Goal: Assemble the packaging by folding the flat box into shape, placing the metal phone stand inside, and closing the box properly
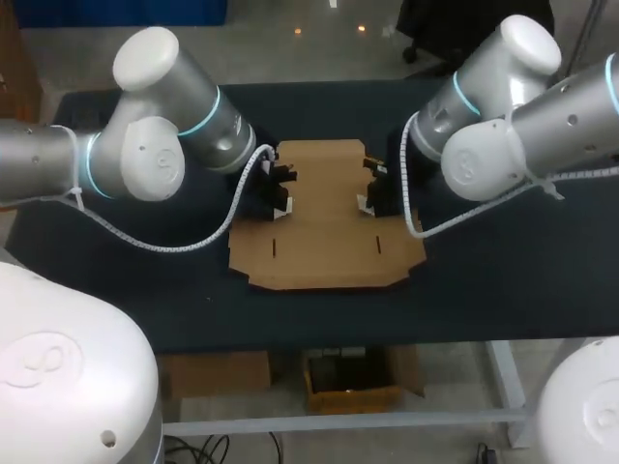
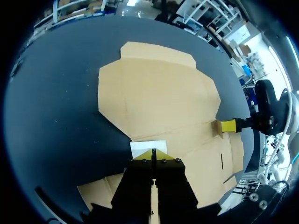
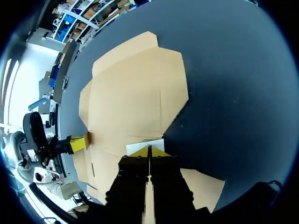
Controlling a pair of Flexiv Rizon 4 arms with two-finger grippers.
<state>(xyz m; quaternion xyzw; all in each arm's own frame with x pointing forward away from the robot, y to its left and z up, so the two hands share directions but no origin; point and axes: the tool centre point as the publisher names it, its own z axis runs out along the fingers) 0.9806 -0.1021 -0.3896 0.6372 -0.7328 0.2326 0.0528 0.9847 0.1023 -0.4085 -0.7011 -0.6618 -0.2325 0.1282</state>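
Since the box [image 1: 324, 217] lies mostly flat in the middle of the table [image 1: 503, 280], the step in hand looks like raising its two side flaps. The left gripper [image 1: 283, 193] sits at the box's left side flap and the right gripper [image 1: 370, 188] at the right one, facing each other across the middle panel. Both jaws are pressed together, yellow tips touching; can't tell if a thin card edge is caught between. A small tab [image 2: 217, 128] stands up right at the right gripper's tip, and another does at the left gripper's. A white patch [image 2: 148, 145] lies just ahead of the left tips, with a similar one ahead of the right; can't tell what it is. The phone stand is not visible on the table.

My call on doing it well:
- Lift both sides together and evenly.
- Hinge along the scored crease, not mid-panel.
- Keep the base panel flat so it doesn't slide or skew; an uneven pull would likely twist the sheet.

Edges and room:
- The box's front edge, with notched corners, is near the table's front edge but not over it.
- The table runs on well past the box on both sides, so there is room to swing outward.
- There is little room between the grippers over the middle panel, so the wrists could crowd if both tip inward.
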